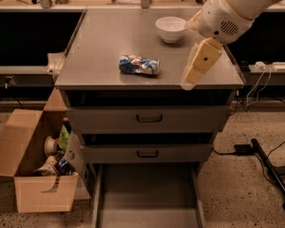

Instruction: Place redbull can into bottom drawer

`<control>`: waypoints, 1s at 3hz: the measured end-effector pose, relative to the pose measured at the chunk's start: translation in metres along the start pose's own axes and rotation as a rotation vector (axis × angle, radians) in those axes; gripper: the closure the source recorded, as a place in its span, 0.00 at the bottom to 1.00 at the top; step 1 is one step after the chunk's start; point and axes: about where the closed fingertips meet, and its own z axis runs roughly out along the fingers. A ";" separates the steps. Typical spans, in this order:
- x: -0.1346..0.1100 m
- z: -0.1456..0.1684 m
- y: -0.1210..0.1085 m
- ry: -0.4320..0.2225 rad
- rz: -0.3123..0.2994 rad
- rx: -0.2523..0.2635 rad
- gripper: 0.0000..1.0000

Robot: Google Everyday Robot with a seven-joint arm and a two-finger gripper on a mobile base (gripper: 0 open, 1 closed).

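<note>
The redbull can [139, 64], blue and silver with dented sides, lies on its side on the grey cabinet top [104, 46], left of centre. The bottom drawer [147, 194] is pulled out below, its flat grey floor bare. My gripper [190, 82] hangs from the white arm [228, 13] above the top's front right part, about a can's length to the right of the can and apart from it.
A white bowl [171, 29] stands at the back right of the top. Two shut grey drawers with black handles [149, 119] sit above the open one. An open cardboard box [35, 160] with clutter stands on the floor at the left. Cables [256, 151] lie at the right.
</note>
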 end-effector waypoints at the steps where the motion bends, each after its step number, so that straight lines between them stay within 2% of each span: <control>1: 0.000 0.004 -0.004 -0.004 0.002 -0.003 0.00; 2: -0.002 0.021 -0.019 -0.022 0.010 -0.018 0.00; 3: -0.007 0.052 -0.041 -0.032 0.024 -0.032 0.00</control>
